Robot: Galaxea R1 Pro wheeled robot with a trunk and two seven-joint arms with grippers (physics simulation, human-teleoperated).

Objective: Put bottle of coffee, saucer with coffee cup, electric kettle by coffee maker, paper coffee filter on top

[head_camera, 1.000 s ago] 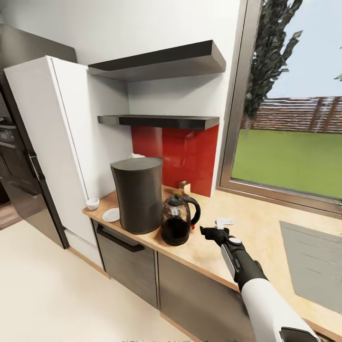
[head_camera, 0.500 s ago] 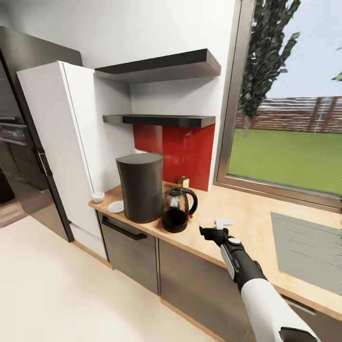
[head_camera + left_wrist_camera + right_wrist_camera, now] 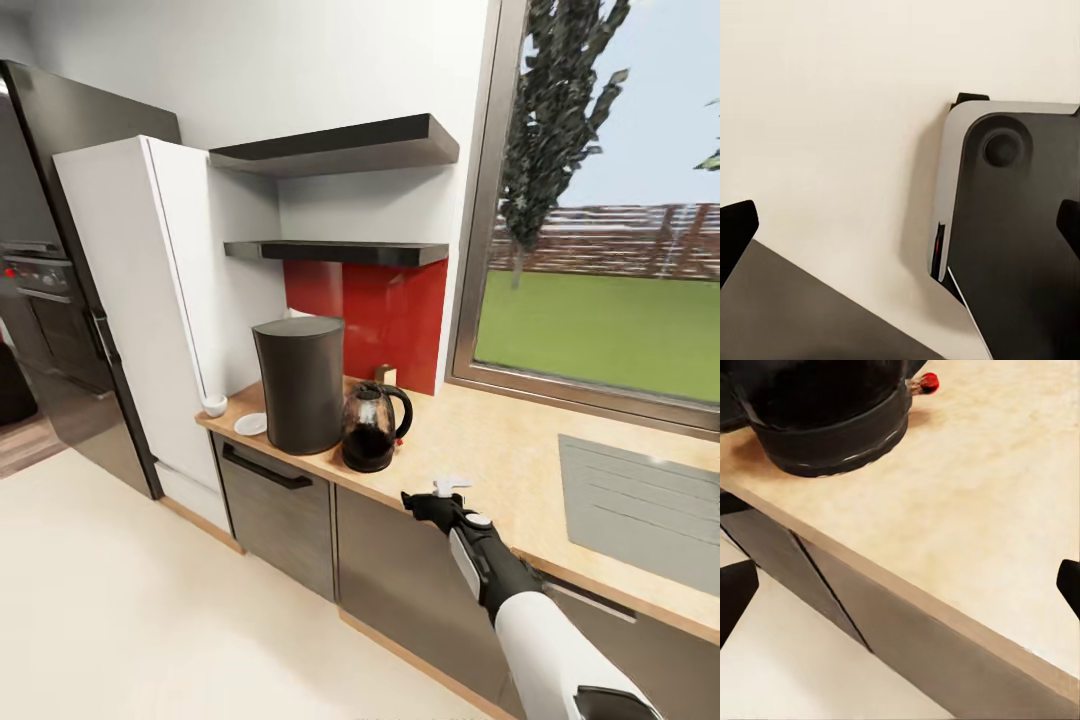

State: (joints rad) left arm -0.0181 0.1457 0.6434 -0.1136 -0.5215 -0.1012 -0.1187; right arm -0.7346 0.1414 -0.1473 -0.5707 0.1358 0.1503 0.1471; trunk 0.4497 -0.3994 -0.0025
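Now the right end effector (image 3: 420,499), fingers spread and empty, hovers off the beige wooden table (image 3: 500,460) near the dark glass electric kettle (image 3: 372,427); the left end effector's fingertips likewise sit wide apart.

White fridge (image 3: 140,300) beside red backsplash (image 3: 375,315)

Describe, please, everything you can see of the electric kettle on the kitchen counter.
The electric kettle stands upright on the light wooden countertop, right beside the tall dark coffee maker; whether they touch is unclear. Its rounded body looks like dark, glossy glass on a black base, with a black lid and a black loop handle facing the window side. A small red part shows low by the handle. The right wrist view shows its black base flat on the counter. Nothing grips it.
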